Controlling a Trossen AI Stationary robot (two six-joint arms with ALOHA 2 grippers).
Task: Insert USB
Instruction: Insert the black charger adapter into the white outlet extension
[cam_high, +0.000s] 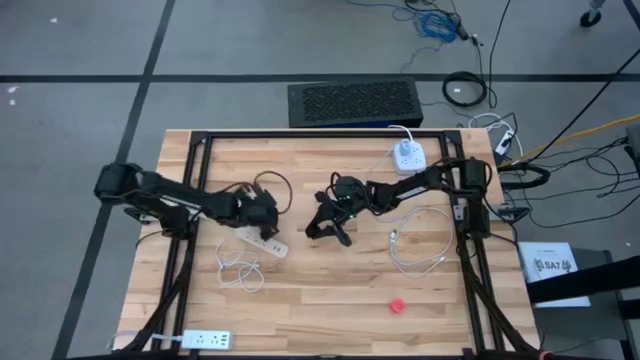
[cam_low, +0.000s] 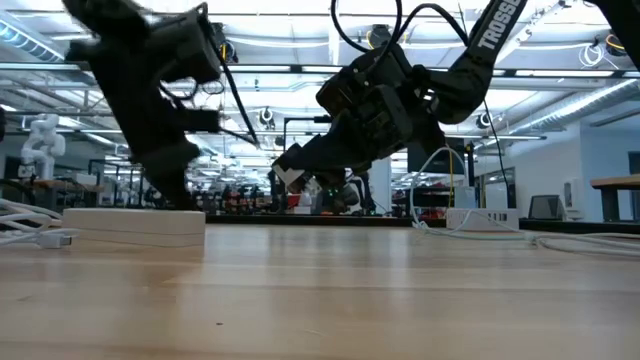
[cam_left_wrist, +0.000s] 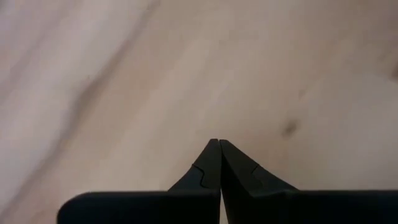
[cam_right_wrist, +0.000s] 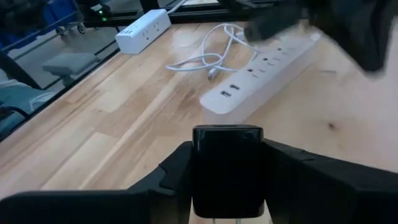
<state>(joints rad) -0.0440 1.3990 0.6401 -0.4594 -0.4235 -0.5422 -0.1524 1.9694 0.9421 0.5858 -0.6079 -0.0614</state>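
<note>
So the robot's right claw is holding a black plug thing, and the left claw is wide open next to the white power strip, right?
Not quite. The left claw is shut, not wide open: the left wrist view shows its two fingers pressed together at the tips. The rest is right: it sits by the white power strip, and the right claw is holding a black plug.
</note>
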